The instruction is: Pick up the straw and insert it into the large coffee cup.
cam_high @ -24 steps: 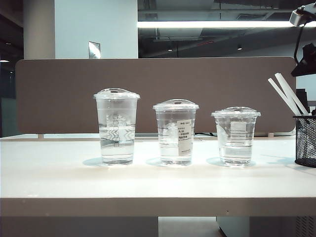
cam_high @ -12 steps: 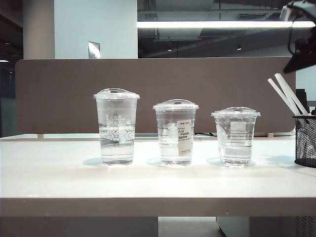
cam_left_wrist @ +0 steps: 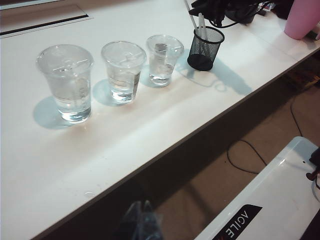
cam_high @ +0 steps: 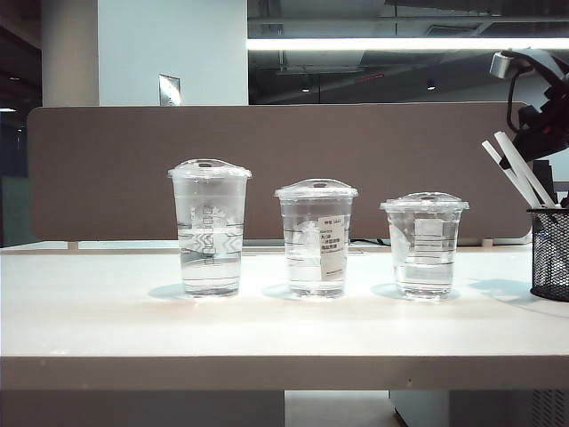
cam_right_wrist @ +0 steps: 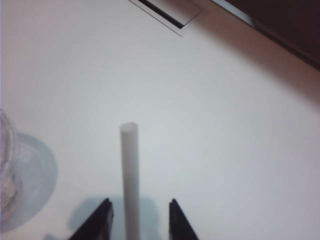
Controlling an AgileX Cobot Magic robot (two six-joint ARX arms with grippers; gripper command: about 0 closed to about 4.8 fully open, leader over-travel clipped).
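Barely starting: right claw half-open, straddling the straw ungripped in the mesh holder; left claw idling off the surface, opening unclear; large coffee cup waiting.

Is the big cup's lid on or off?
On. The big cup has its domed lid sitting on the rim, and no straw pokes through it.

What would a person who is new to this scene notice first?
First, three clear lidded cups in a row on the white table, going down in height: the large cup at the exterior view's left, a labelled cup, then a squat cup. At the right edge, white straws lean in a black mesh holder. The right gripper is above it, open jaws either side of one straw.
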